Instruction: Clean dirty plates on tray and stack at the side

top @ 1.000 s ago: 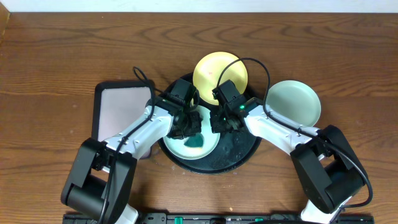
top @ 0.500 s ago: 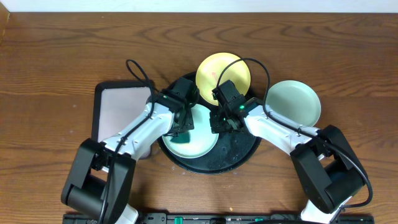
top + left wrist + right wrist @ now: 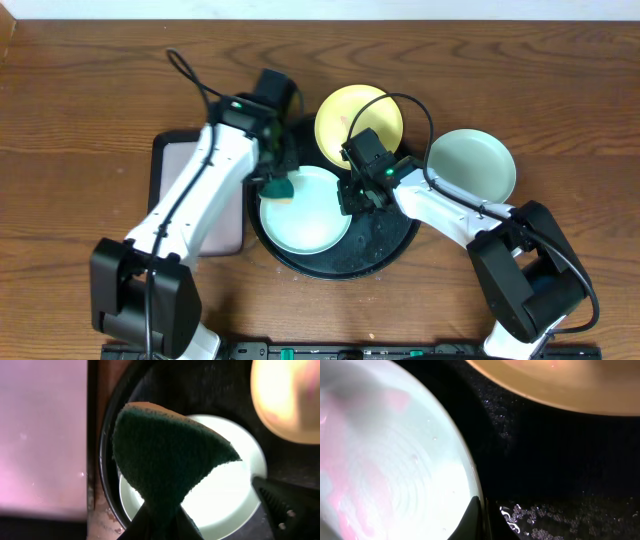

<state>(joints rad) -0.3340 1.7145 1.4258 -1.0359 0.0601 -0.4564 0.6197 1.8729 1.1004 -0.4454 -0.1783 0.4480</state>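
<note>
Overhead: dark green sponge (image 3: 279,187) at far-left edge of the mint plate (image 3: 305,220)

Left gripper (image 3: 273,174) is clamped on the sponge. The plate, lying on the round black tray (image 3: 385,248), spreads from it toward the robot and rightward. Right gripper (image 3: 354,196) pinches that plate's right rim. Count: three plates, namely this one, a yellow plate (image 3: 358,112) overlapping the tray's far rim, and a second mint plate (image 3: 472,165) on the table (image 3: 560,90); one sponge.
</note>
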